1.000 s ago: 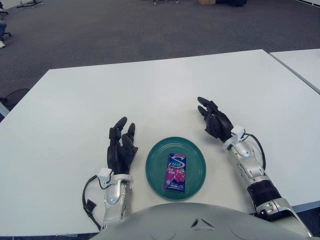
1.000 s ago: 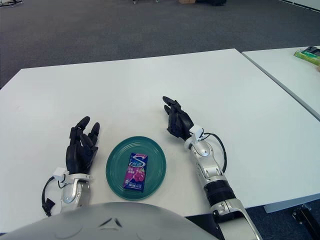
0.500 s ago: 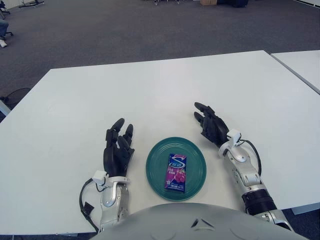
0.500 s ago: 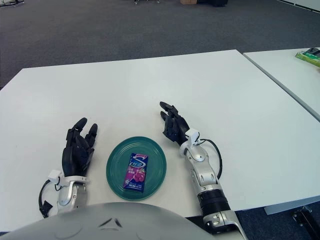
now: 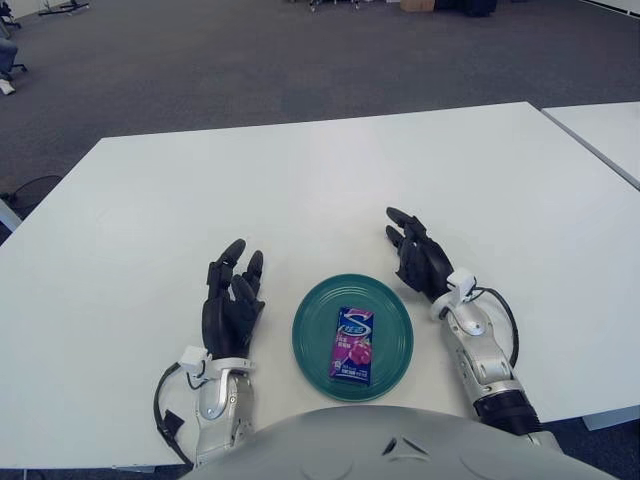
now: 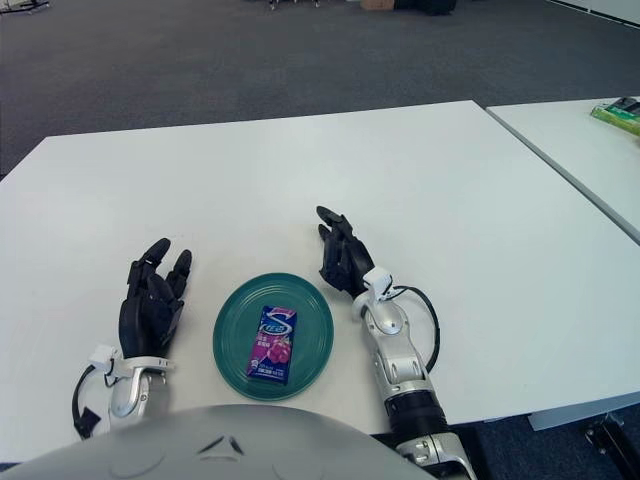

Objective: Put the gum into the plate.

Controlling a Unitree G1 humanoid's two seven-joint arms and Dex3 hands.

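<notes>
A purple gum pack [image 5: 351,343] lies flat inside the teal plate [image 5: 305,345] near the table's front edge. My right hand [image 5: 415,256] is just off the plate's upper right rim, fingers spread and holding nothing. To the left of the plate my left hand [image 5: 231,300] shows with its fingers relaxed and empty. Neither hand touches the gum.
The white table [image 5: 300,190] stretches wide behind the plate. A second white table [image 6: 580,140] stands to the right across a narrow gap, with a green item [image 6: 622,112] on it. Dark carpet lies beyond.
Both arms have drawn back toward my body. The right hand moved left, closer to the plate's rim. The gum and plate stayed put.
</notes>
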